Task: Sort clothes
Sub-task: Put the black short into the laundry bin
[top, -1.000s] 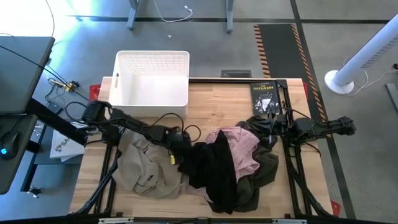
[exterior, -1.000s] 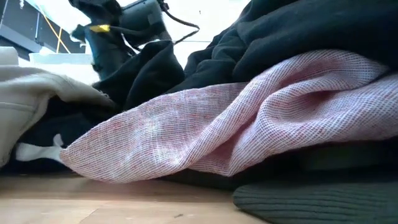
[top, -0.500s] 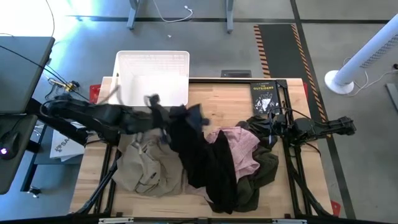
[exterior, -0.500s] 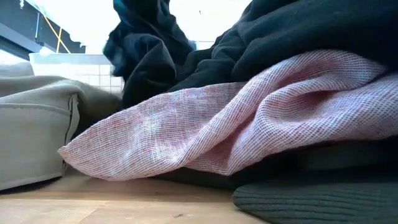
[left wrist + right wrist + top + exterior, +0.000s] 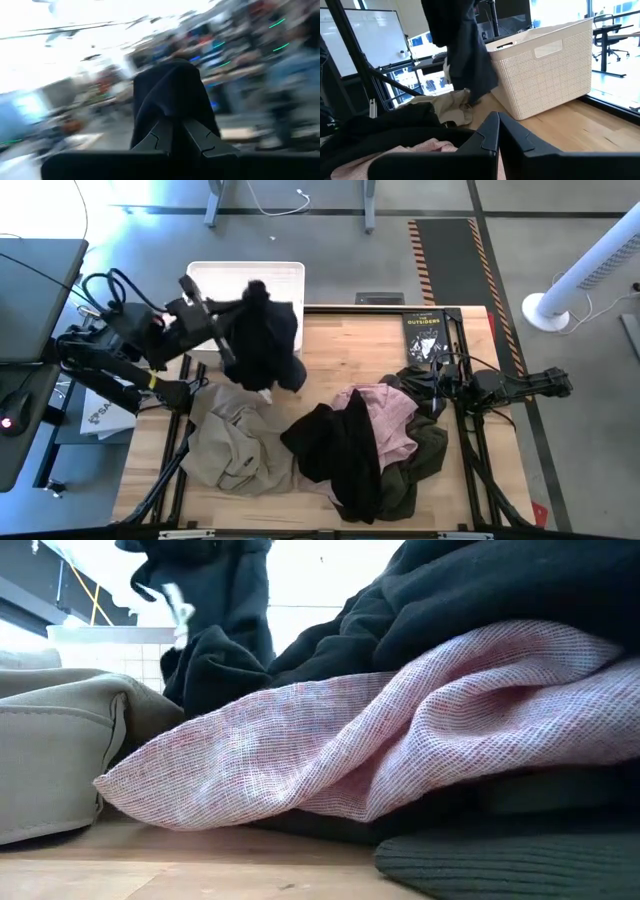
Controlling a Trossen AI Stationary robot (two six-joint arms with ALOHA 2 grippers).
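Note:
My left gripper (image 5: 240,308) is raised at the basket's near right corner, shut on a small dark navy garment (image 5: 262,338), which also shows hanging in the right wrist view (image 5: 465,45). The other clothes lie in a pile on the table: khaki (image 5: 235,445), black (image 5: 335,450), pink (image 5: 385,420) and olive (image 5: 428,448). In the low view the pink one (image 5: 400,730) lies on top of the olive knit (image 5: 500,860). My right gripper (image 5: 418,383) rests shut at the pile's right edge, holding nothing. My left gripper pinches a bunched upper fold (image 5: 170,107) of the navy garment between its two fingers, which lie about level. The cloth drapes over the fingertips and hangs slack below them. Its lower end (image 5: 479,92) is close above the khaki garment.
A white lattice basket (image 5: 215,275) stands at the table's far left. A black book (image 5: 425,335) lies at the far right. Bare wood shows between basket and book (image 5: 350,340). A white fan base (image 5: 548,310) is on the floor at right.
My left gripper has risen from the pile and drawn back toward the table's far left, to the basket, tipping from pointing down to about level. The navy garment has come up with it, off the pile, and now hangs below the gripper. The black garment has settled back.

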